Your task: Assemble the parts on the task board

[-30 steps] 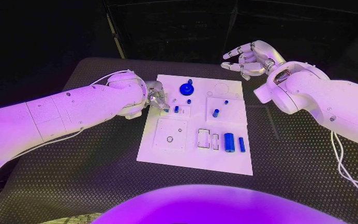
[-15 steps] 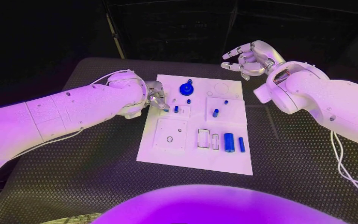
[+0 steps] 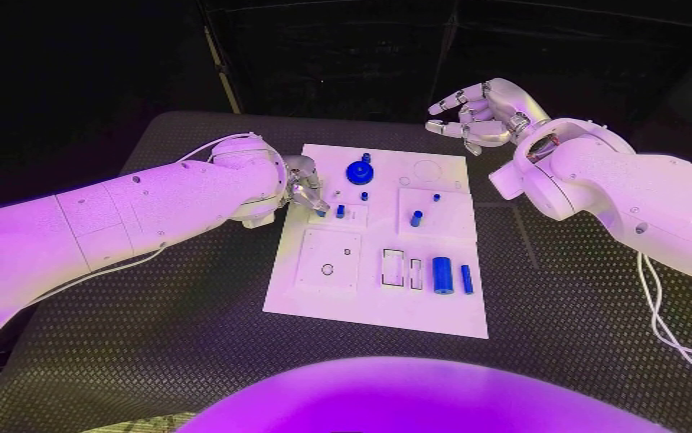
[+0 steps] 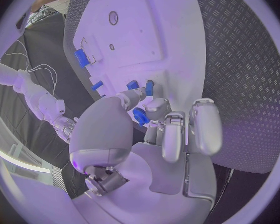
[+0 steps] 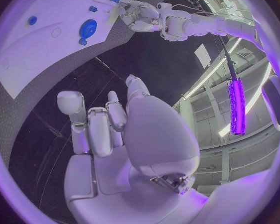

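The task board [image 3: 378,298] is a white rectangular plate lying flat in the middle of the black table [image 3: 173,353], its long side running from near to far. Several shallow outlined recesses show on its surface: a square panel with small holes at the near left, narrow rectangular slots toward the near middle, and faint circles at the far right.

The blue parts are scattered over it. A round, disc-like part [image 3: 361,173] with a small knob sits at the far middle of the board. A short peg [image 3: 417,218] stands on the right half, with a tiny blue stud [image 3: 437,197] just beyond it. At the near right a thick cylinder [image 3: 443,275] lies beside a thinner rod [image 3: 466,278], the two close together but apart.

The left hand [image 3: 303,191] is at the board's left edge, far half, its fingertips bunched together on a small blue part [image 4: 149,87] (the wrist view shows blue between the fingertips [image 4: 130,95], yet whether it is truly pinched or only touched I cannot tell). Another small blue peg [image 3: 340,211] stands just beside those fingers.

The right hand [image 3: 479,113] hovers beyond the board's far right corner, well above the table, fingers loosely curled and spread apart, holding nothing.
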Robot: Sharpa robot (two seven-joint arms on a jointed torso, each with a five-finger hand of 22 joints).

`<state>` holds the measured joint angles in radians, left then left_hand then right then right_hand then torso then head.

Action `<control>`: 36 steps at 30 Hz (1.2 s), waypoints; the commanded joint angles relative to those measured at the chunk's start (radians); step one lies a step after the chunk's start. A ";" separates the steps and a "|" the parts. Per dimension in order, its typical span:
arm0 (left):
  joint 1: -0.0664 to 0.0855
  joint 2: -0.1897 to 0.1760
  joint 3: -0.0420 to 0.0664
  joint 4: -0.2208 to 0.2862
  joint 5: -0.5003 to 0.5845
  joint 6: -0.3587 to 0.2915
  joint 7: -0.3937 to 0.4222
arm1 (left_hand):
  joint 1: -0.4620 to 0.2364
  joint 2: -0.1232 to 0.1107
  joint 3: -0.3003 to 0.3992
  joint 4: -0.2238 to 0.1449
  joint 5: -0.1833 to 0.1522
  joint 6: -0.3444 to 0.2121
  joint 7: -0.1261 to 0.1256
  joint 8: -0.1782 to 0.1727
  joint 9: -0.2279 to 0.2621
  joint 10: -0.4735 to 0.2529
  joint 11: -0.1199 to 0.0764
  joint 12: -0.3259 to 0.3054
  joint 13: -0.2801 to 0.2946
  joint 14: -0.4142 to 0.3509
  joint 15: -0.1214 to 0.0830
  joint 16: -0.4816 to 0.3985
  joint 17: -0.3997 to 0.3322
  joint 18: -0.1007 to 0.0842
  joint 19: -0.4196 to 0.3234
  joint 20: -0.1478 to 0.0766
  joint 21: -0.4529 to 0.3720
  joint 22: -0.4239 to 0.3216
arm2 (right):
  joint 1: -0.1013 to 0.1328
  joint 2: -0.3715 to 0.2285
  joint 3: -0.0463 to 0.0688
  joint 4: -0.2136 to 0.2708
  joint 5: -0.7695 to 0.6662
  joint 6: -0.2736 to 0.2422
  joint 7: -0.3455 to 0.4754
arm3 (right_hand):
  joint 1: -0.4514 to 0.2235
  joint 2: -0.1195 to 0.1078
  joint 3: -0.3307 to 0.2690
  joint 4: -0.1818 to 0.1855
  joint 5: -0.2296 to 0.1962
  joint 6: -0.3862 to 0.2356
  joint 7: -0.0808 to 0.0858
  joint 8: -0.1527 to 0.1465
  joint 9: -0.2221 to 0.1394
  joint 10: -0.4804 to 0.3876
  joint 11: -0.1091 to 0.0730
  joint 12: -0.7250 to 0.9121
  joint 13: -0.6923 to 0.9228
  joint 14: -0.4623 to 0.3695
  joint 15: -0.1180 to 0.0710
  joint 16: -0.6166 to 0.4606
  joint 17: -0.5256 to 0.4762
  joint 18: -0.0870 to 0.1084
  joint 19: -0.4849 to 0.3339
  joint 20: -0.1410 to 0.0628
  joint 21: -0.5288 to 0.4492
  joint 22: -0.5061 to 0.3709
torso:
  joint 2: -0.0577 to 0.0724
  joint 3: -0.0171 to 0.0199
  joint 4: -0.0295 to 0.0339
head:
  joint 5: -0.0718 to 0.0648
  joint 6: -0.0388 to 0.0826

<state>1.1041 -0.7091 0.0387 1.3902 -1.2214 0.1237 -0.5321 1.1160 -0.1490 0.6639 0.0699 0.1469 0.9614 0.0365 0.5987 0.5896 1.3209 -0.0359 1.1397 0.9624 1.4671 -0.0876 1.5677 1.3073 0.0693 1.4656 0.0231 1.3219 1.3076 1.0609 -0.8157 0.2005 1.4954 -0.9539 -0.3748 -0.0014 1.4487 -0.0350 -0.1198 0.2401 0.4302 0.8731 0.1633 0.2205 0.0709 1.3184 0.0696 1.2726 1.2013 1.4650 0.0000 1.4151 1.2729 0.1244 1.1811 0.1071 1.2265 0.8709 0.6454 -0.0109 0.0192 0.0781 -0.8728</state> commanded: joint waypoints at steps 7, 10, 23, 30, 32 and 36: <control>-0.006 0.018 -0.007 -0.015 0.021 0.074 -0.006 | -0.022 0.003 0.009 -0.027 -0.001 0.015 -0.012 0.004 -0.010 0.019 -0.008 0.017 0.016 0.104 -0.009 0.003 0.263 -0.010 0.022 -0.008 0.009 0.039 | 0.002 0.003 0.001 0.002 0.003 0.009 0.007 | 0.002 0.009 0.000 0.000 0.004 0.000 -0.007 0.004 -0.001 0.004 -0.001 0.003 0.000 0.044 -0.008 -0.005 0.001 0.007 0.004 -0.005 -0.004 -0.002 | 0.000 -0.0003 -0.0001 | -0.003 0.000; -0.005 0.021 -0.007 -0.020 0.021 0.077 -0.006 | -0.024 0.004 0.006 -0.026 -0.001 0.017 -0.013 0.004 -0.011 0.021 -0.008 0.019 0.019 0.104 -0.009 0.003 0.263 -0.010 0.023 -0.009 0.010 0.040 | 0.002 0.004 0.001 0.002 0.003 0.009 0.008 | 0.002 0.009 0.000 0.000 0.004 0.000 -0.007 0.004 -0.001 0.004 -0.001 0.003 0.000 0.044 -0.008 -0.005 0.001 0.007 0.004 -0.005 -0.004 -0.002 | 0.000 -0.0002 0.0002 | -0.003 0.000; -0.004 0.026 -0.008 -0.031 0.021 0.083 -0.006 | -0.037 0.008 -0.012 -0.017 -0.001 0.027 -0.016 0.005 -0.020 0.028 -0.010 0.028 0.031 0.104 -0.011 0.003 0.263 -0.011 0.025 -0.010 0.014 0.045 | 0.002 0.007 0.001 -0.001 0.003 0.009 0.010 | 0.003 0.010 0.001 0.001 0.007 0.000 -0.007 0.004 -0.001 0.004 -0.001 0.003 0.000 0.044 -0.008 -0.005 0.000 0.008 0.004 -0.005 -0.005 -0.003 | 0.000 -0.0006 0.0007 | -0.002 0.000; -0.003 0.027 -0.008 -0.040 0.021 0.079 -0.006 | -0.073 0.004 -0.061 0.009 -0.002 0.039 -0.017 0.003 -0.036 0.030 -0.012 0.029 0.034 0.104 -0.012 0.003 0.263 -0.012 0.026 -0.012 0.015 0.048 | 0.002 0.008 0.001 -0.002 0.003 0.008 0.010 | 0.003 0.010 0.001 0.001 0.008 0.000 -0.007 0.004 -0.001 0.003 -0.001 0.003 -0.001 0.044 -0.008 -0.006 -0.001 0.008 0.003 -0.005 -0.005 -0.003 | -0.001 -0.0007 0.0010 | -0.003 0.000; -0.003 0.027 -0.008 -0.043 0.021 0.074 -0.006 | -0.086 0.004 -0.082 0.022 -0.003 0.043 -0.016 0.002 -0.041 0.030 -0.011 0.029 0.034 0.104 -0.012 0.003 0.263 -0.012 0.027 -0.012 0.015 0.049 | 0.002 0.008 0.001 -0.002 0.003 0.007 0.011 | 0.002 0.010 0.001 0.001 0.008 0.000 -0.007 0.004 -0.001 0.003 -0.001 0.002 -0.002 0.044 -0.008 -0.006 -0.001 0.008 0.003 -0.005 -0.005 -0.003 | -0.001 -0.0007 0.0010 | -0.003 0.000; -0.003 0.028 -0.008 -0.046 0.021 0.057 -0.004 | -0.135 -0.009 -0.148 0.063 -0.008 0.051 -0.012 0.003 -0.049 0.030 -0.008 0.031 0.036 0.104 -0.010 0.003 0.263 -0.012 0.027 -0.011 0.016 0.051 | 0.002 0.008 0.001 -0.003 0.004 0.004 0.012 | 0.002 0.010 0.001 0.001 0.008 0.000 -0.007 0.004 -0.001 0.003 -0.001 0.002 -0.002 0.044 -0.008 -0.006 -0.001 0.008 0.003 -0.005 -0.005 -0.003 | -0.001 -0.0009 0.0007 | -0.004 0.000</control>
<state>1.1052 -0.6815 0.0344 1.3465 -1.2068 0.1688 -0.5322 0.9910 -0.1549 0.5239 0.1289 0.1442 1.0101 0.0183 0.6043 0.5379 1.3509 -0.0484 1.1658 0.9972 1.4670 -0.0947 1.5677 1.3073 0.0692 1.4656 0.0162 1.3313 1.3075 1.0608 -0.8082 0.2005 1.4919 -0.9534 -0.3708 0.0003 1.4487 -0.0350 -0.1198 0.2401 0.4338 0.8731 0.1633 0.2205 0.0710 1.3184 0.0697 1.2726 1.2011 1.4650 -0.0001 1.4151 1.2728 0.1244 1.1811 0.1071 1.2265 0.8683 0.6448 -0.0116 0.0200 0.0754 -0.8728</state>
